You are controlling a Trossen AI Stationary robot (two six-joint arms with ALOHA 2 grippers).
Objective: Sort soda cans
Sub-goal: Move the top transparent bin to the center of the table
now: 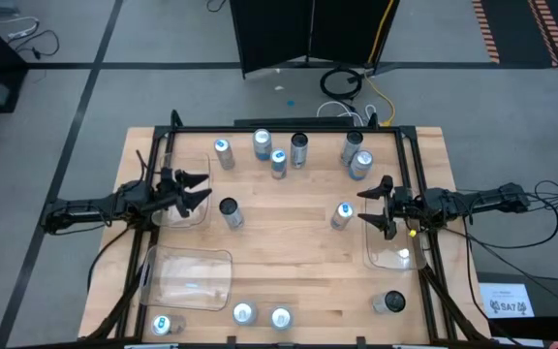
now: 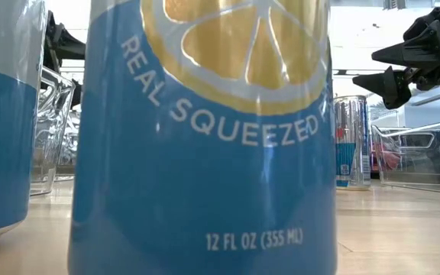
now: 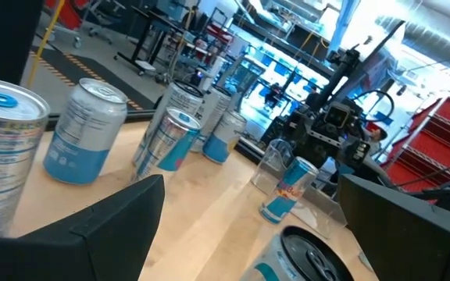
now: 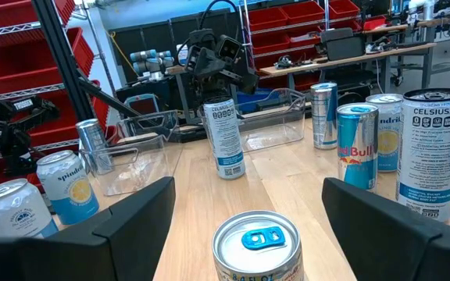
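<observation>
Approach step, it seems: right gripper (image 1: 381, 206), jaws open, hovers beside a can (image 1: 342, 215) near mid-table (other cans scattered); next it must straddle and close. Left gripper (image 1: 194, 189) waits open

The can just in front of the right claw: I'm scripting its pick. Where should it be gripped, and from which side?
Grip the can across its round side wall, mid-height, approaching level from the right claw, whose fingers already stand open. It stands upright with free space on both sides.
</observation>
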